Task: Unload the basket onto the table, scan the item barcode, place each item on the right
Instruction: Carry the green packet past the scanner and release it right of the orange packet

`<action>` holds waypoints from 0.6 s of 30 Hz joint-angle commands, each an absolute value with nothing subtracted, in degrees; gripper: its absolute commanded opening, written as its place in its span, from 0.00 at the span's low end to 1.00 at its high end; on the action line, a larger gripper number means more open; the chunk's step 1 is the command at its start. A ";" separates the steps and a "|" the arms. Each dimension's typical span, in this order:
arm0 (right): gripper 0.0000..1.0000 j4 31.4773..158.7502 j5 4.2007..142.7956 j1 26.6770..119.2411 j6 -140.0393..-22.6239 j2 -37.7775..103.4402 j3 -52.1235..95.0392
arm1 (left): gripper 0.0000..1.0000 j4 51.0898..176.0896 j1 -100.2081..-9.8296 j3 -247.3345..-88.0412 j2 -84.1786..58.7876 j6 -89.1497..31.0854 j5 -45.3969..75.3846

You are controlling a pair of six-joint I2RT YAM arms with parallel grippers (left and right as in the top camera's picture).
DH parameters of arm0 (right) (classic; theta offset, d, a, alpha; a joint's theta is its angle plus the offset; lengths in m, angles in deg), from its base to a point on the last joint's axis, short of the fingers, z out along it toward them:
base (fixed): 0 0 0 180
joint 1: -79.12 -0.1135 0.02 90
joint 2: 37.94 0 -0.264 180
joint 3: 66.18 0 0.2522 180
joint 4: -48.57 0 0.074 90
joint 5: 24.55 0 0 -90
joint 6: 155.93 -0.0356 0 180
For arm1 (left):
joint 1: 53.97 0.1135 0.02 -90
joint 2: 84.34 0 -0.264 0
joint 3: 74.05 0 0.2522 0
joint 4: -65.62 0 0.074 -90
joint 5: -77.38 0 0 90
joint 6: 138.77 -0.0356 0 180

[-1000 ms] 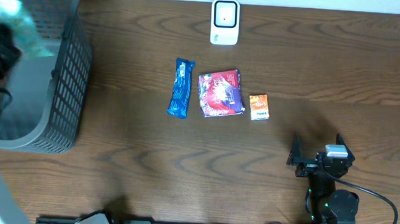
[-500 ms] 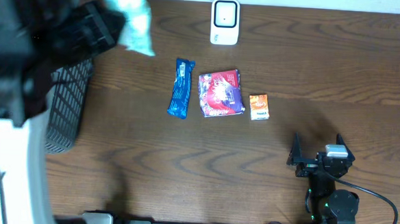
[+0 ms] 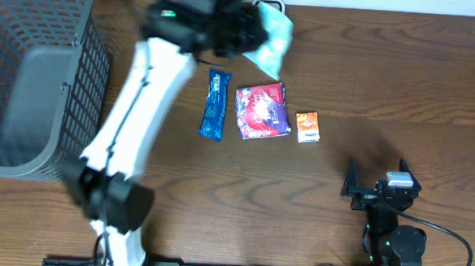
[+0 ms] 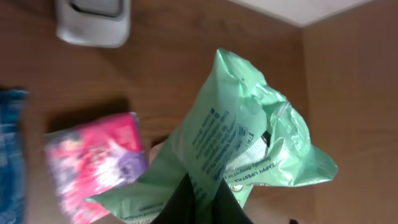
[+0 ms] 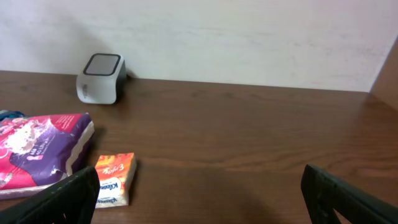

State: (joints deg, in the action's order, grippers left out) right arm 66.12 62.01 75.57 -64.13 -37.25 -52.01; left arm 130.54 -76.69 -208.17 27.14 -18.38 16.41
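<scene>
Soft even light; blurred green packet (image 3: pixel 273 39).

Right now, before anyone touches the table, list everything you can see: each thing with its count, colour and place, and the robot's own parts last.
table: one, dark brown wood, under everything
basket: one, grey mesh, at the table's left end
scanner: one, white with a dark top window, far edge at the centre
blue packet: one, blue, left end of the middle row
pink and purple packet: one, middle of the row
orange packet: one, small, right end of the row
green packet: one, pale green, held in the air near the scanner
left fingers: dark, shut on the green packet
right fingers: black, open, low at the near right
</scene>
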 commanded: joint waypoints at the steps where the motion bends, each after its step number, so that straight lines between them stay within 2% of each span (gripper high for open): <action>1: 0.99 66.36 61.90 75.81 -63.69 -37.62 -52.12 | 0.07 127.61 -80.41 -208.69 32.93 -16.63 16.04; 7: 0.99 66.36 61.92 75.81 -63.71 -37.62 -52.12 | 0.07 119.72 -84.17 -208.69 40.17 -12.30 14.67; 14: 0.99 66.36 61.92 75.81 -63.69 -37.56 -52.12 | 0.08 115.31 -88.51 -208.69 46.81 -9.35 3.06; 18: 0.99 66.36 61.92 75.81 -63.69 -37.56 -52.12 | 0.08 112.05 -91.05 -208.67 49.85 -5.94 2.95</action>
State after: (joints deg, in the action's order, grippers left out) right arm 66.12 62.01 75.57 -64.13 -37.25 -52.01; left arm 113.51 -89.08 -208.17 47.55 -9.96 6.01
